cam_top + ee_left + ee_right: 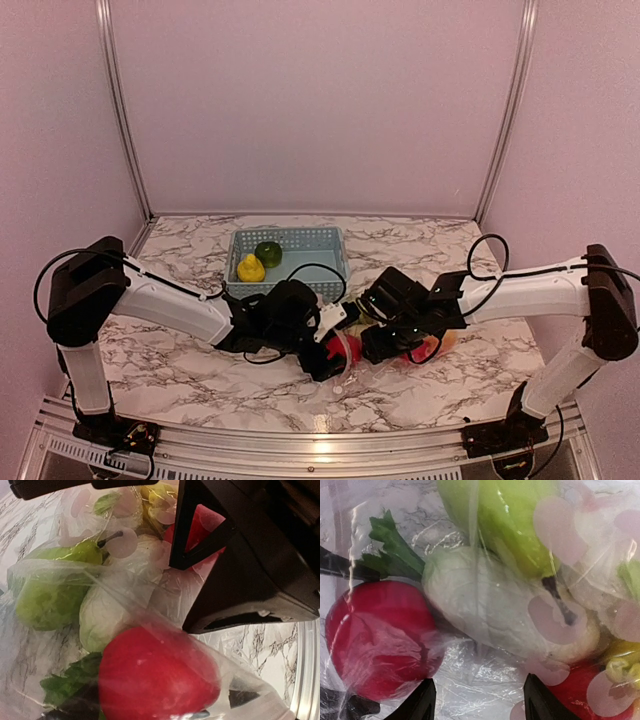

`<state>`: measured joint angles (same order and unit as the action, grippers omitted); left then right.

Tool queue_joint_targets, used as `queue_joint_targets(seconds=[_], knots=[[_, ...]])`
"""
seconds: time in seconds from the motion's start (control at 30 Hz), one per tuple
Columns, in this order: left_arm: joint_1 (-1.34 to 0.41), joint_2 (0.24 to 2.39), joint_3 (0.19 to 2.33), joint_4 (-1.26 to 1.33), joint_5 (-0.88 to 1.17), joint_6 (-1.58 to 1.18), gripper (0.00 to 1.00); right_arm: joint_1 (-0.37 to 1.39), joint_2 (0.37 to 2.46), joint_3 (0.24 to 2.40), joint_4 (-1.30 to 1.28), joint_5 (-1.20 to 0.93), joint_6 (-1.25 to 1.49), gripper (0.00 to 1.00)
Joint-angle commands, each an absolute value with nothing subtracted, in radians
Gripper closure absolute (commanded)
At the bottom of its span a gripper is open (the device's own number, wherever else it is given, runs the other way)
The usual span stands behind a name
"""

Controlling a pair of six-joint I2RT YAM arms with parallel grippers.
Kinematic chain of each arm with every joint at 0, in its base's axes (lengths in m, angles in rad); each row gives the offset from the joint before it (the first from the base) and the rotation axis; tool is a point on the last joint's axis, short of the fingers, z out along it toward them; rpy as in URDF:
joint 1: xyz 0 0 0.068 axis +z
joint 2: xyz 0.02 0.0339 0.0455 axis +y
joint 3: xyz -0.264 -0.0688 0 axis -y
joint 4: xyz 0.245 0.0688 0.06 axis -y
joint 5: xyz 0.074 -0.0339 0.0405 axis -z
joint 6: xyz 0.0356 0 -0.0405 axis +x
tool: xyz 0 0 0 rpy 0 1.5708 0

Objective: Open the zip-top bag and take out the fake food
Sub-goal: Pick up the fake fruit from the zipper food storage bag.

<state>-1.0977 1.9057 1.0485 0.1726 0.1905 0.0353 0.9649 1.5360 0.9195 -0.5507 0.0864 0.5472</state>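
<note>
The clear zip-top bag (425, 352) lies at the table's middle front, full of fake food. My left gripper (338, 358) has a finger on each side of a red fruit (155, 675) wrapped in bag plastic; one dark finger (241, 698) shows beside it. The grip looks closed on the fruit. My right gripper (385, 345) hovers open just over the bag (485, 680), its fingertips (420, 702) apart above bare plastic. Inside the bag I see the red fruit (375, 635), a white cauliflower (490, 600), a green pear (510, 525) and yellow pieces (625, 667).
The light blue slotted basket (300, 236) stands behind the arms and holds a yellow fruit (250, 268) and a green one (268, 253). The right gripper's black body (250, 565) crowds close to my left wrist. Walls enclose the marble table on three sides.
</note>
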Motion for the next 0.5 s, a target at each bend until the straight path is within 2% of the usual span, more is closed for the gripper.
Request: queue_joint_targets(seconds=[0.0,0.3,0.47], knots=[[-1.106,1.942,1.083,0.152,0.195,0.054,0.08,0.974,1.565,0.966,-0.491,0.069,0.538,0.41],[-1.106,1.972,1.109,0.136,0.137,0.057,0.1,0.974,1.566,0.973,-0.491,0.078,0.542,0.41],[-1.106,1.936,1.094,0.146,0.114,0.055,0.18,0.975,1.555,0.97,-0.51,0.097,0.559,0.41]])
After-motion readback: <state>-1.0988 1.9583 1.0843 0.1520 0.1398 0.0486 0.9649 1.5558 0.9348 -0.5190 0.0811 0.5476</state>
